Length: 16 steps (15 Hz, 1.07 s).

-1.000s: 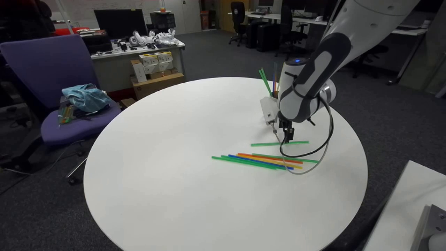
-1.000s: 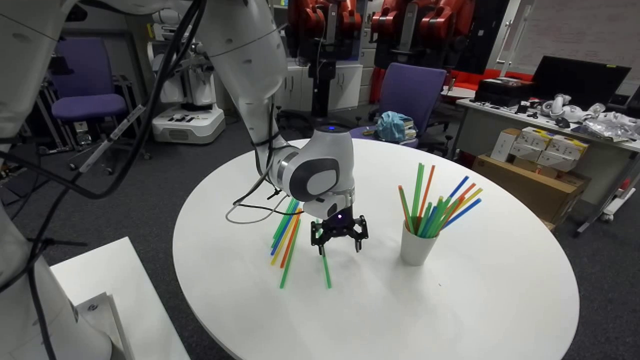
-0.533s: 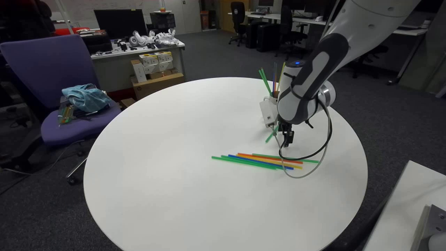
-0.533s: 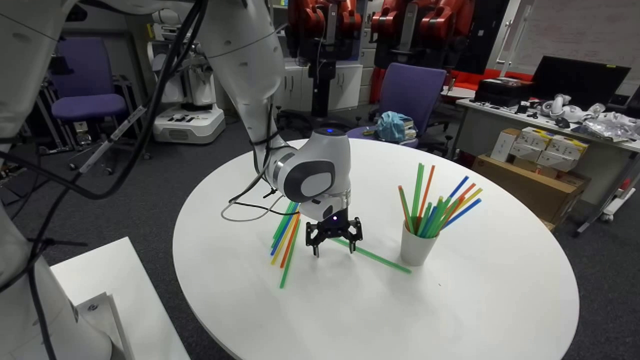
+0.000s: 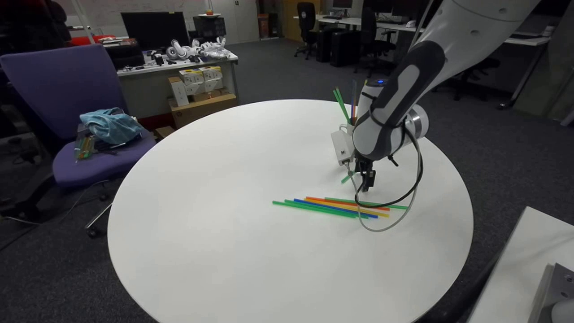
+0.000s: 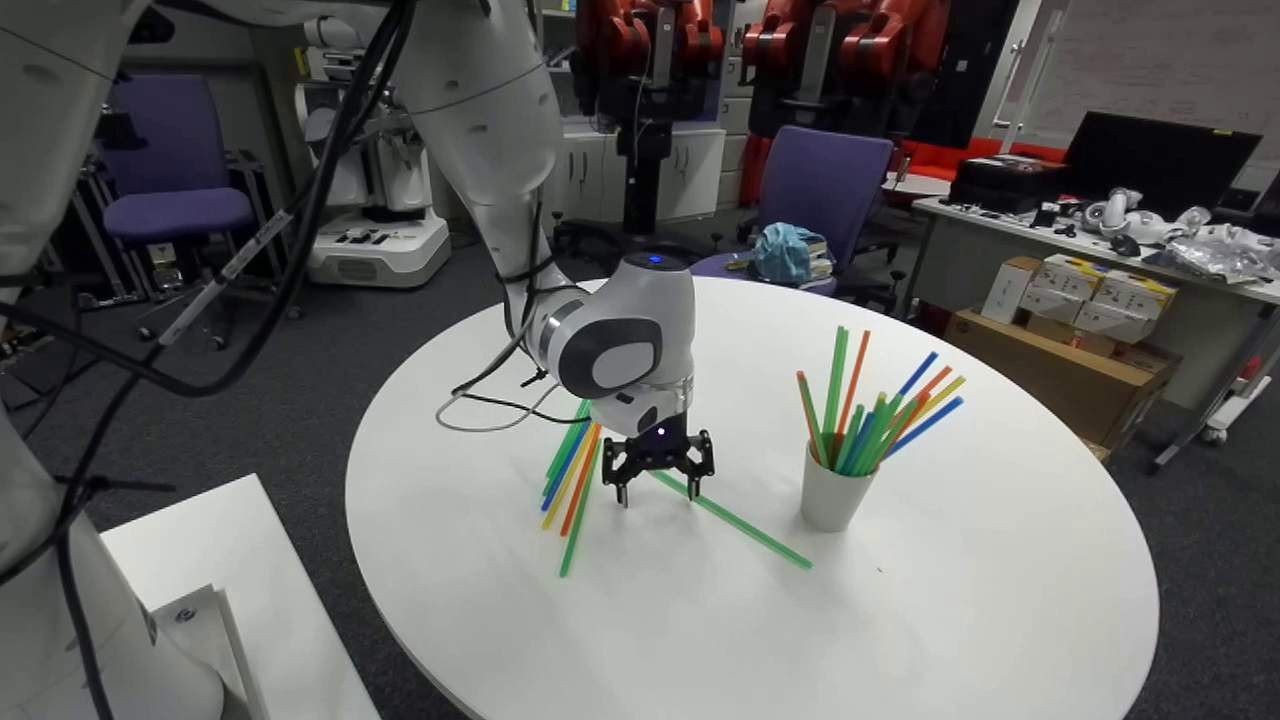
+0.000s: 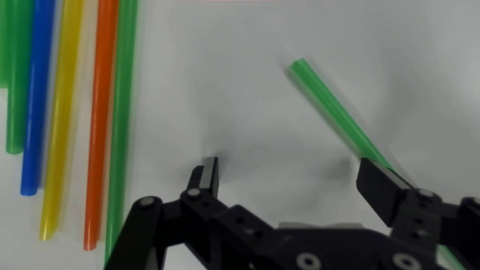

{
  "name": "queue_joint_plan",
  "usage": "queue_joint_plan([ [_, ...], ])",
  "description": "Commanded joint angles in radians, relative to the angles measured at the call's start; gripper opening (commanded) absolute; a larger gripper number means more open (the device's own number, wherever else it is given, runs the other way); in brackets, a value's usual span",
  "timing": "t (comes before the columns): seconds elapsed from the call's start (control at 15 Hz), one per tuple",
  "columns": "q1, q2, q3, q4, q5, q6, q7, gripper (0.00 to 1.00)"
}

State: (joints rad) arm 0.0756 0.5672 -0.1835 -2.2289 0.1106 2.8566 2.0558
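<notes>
In an exterior view, Panda arm [image 5: 471, 42] leans in from upper R, jaws pointing down, close to the round white tabletop [image 5: 215, 237]. Green straw [image 5: 347, 178] pokes out just L of them, rest of it hidden. Nearer the cam, row of six straws [image 5: 329, 207] lies side by side. Purple chair [image 5: 67, 89] far L, blue cloth [image 5: 111, 126] on its seat.

Again in an exterior view, clear look: jaws spread wide, nothing in their grip! Green straw lies flat, running diag. from behind the jaws to near the base of the white cup [image 6: 835, 502], apart from it. Cup's upright, holding green, orange, blue & yellow straws [image 6: 868, 442]. Row sits on the opp. side of the jaws.

Wrist view, right down close: fingertips [image 7: 211, 174] well apart, tabletop showing betw. them. Green straw slants down behind the R-hand fingertip, peeks out again at bottom R; touching or not, can't tell. Over at L, the row: blue straw [image 7: 38, 101], yellow straw [image 7: 62, 123], orange straw [image 7: 99, 123], greens either side.
</notes>
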Motion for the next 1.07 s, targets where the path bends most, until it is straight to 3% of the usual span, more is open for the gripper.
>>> queue_joint_plan([
  [0.0, 0.022, -0.032, -0.044, -0.027, 0.018, 0.055, 0.000, 1.00],
  [0.13, 0.029, -0.041, -0.065, -0.024, 0.015, 0.097, -0.004, 1.00],
  [0.27, -0.001, -0.040, -0.040, -0.006, 0.009, 0.104, -0.072, 1.00],
  [0.53, -0.182, 0.005, 0.174, 0.070, 0.069, 0.045, -0.365, 1.00],
  [0.73, -0.289, 0.044, 0.290, 0.134, 0.140, -0.051, -0.578, 1.00],
  [0.87, -0.316, 0.064, 0.307, 0.178, 0.186, -0.150, -0.721, 1.00],
  [1.0, -0.292, 0.084, 0.260, 0.223, 0.205, -0.248, -0.801, 1.00],
])
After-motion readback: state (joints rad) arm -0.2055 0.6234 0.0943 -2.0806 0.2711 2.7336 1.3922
